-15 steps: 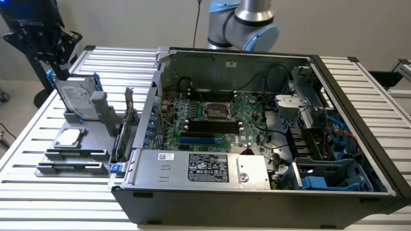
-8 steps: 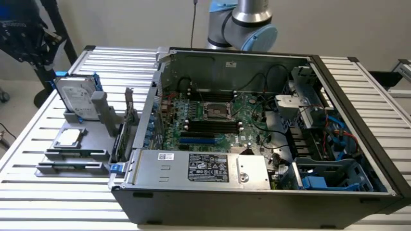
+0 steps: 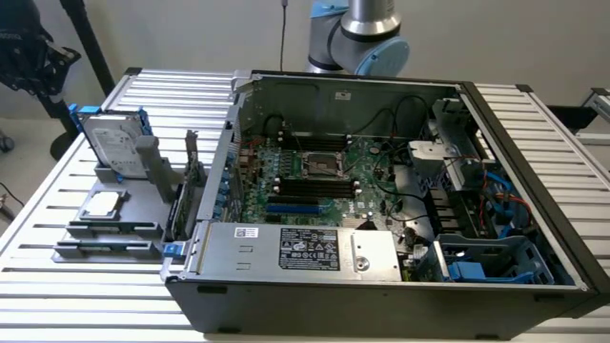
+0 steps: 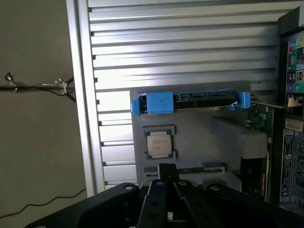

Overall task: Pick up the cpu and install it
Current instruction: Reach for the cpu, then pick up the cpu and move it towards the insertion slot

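The cpu (image 3: 103, 205) is a small silver square chip lying flat in its seat on the grey holder (image 3: 114, 232) at the exterior view's left, outside the case. In the wrist view the cpu (image 4: 158, 144) lies on the same holder. My gripper (image 4: 167, 174) hangs high above the holder's near edge, apart from the chip, shut with nothing between its fingers. The motherboard's empty square socket (image 3: 319, 164) sits in the middle of the open computer case (image 3: 381, 282). The arm (image 3: 361, 39) rises behind the case's back wall.
A silver hard drive in a blue bracket (image 3: 113, 146) stands upright on the holder behind the cpu, seen too as the blue bracket (image 4: 190, 100). Green cards (image 3: 191, 182) stand between holder and case. The slatted metal table (image 3: 57, 286) extends around both.
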Controlling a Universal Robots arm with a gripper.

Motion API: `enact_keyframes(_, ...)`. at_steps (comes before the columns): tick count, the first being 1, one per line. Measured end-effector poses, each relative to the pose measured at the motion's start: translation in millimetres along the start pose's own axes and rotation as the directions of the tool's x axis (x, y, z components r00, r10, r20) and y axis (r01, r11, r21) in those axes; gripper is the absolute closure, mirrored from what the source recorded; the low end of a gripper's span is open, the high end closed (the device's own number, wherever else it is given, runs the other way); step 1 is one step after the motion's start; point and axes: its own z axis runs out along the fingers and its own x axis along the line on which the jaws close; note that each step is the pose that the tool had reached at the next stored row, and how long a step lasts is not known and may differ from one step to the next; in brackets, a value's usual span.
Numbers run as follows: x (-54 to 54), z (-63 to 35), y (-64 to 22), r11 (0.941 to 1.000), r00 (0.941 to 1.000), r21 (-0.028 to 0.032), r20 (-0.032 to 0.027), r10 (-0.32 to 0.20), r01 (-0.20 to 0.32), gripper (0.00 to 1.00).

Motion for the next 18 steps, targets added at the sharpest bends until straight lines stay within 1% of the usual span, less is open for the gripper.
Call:
enact_keyframes(14,0.1,0.0,0.0,1.0,1.0,0.0,0.0,0.0,0.0,0.89)
enact_keyframes(15,0.1,0.0,0.0,1.0,1.0,0.0,0.0,0.0,0.0,0.88)
enact_keyframes(16,0.1,0.0,0.0,1.0,1.0,0.0,-0.0001,0.0,0.0,0.82)
enact_keyframes(17,0.1,0.0,0.0,1.0,1.0,0.0,0.0,0.0,0.0,0.82)
enact_keyframes(18,0.1,0.0,0.0,1.0,1.0,0.0,0.0,0.0,0.0,0.76)
